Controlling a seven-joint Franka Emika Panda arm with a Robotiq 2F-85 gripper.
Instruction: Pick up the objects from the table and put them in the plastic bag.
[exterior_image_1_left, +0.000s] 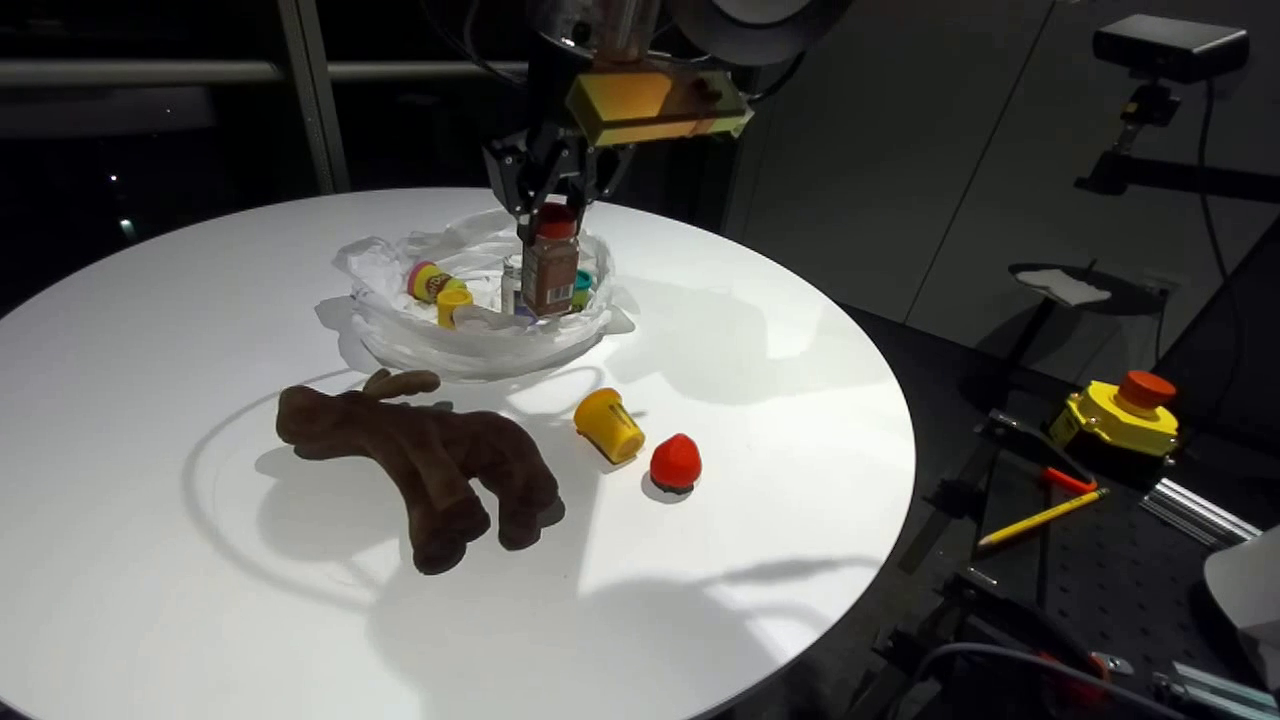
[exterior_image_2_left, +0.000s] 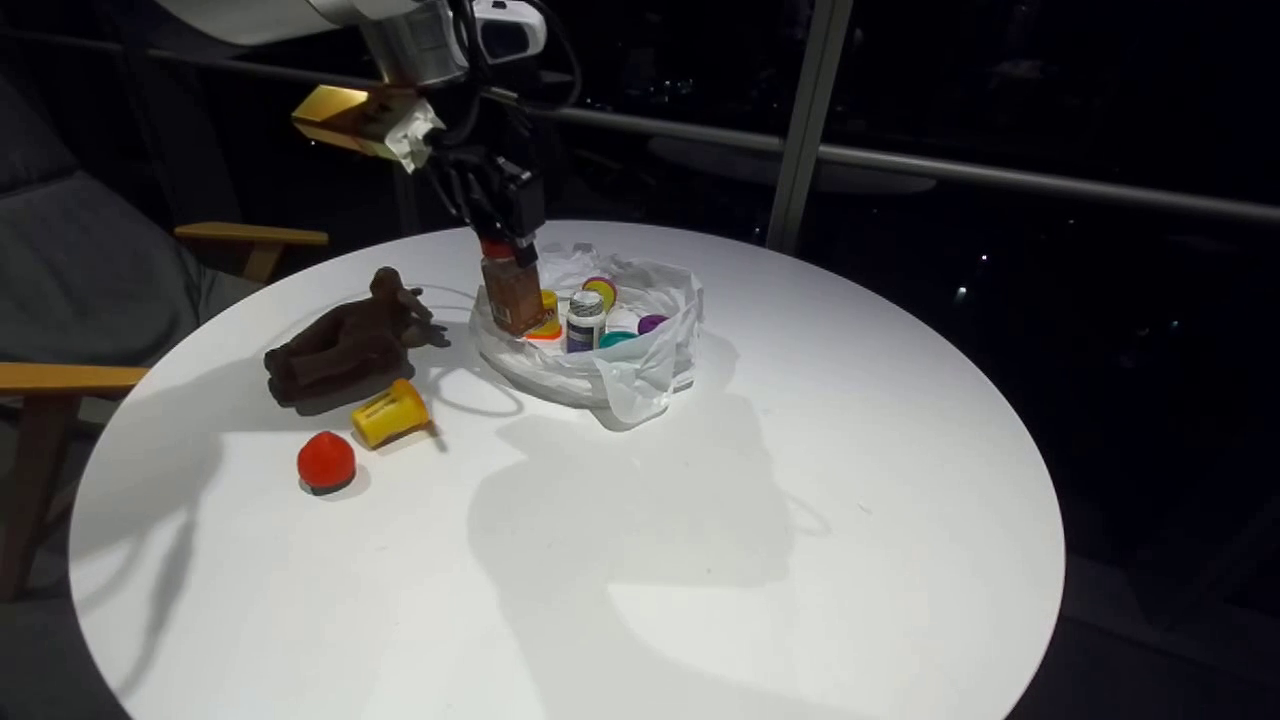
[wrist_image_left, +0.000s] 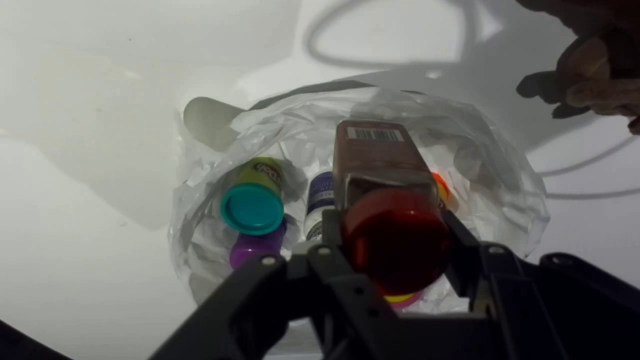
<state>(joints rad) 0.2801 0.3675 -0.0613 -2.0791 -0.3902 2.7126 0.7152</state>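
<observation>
Arm (exterior_image_2_left: 255, 15): white, smooth, rounded casing. Collar (exterior_image_2_left: 415, 48): cylindrical, silver-grey metal. Housing (exterior_image_2_left: 532, 30): white, rounded, dark oval face (exterior_image_2_left: 505, 39). Cables (exterior_image_2_left: 468, 40): black, looped beside the collar. Box (exterior_image_2_left: 345, 115): oblong, gold-yellow, crumpled white patch (exterior_image_2_left: 412, 135) at one end. Claw (wrist_image_left: 394, 232): black, two-fingered, built of jointed links (wrist_image_left: 345, 282) with pale round screw heads (wrist_image_left: 496, 250).

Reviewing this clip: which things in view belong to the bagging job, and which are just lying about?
Part of the job:
gripper, closed on the red-capped jar
plastic bag
inside it: teal-lidded tub, purple tub, pink-lidded tub, white bottle
outside it: brown plush toy, yellow tub, red rounded piece

Just lying about:
pencil
yellow box with red button
chair
camera
</observation>
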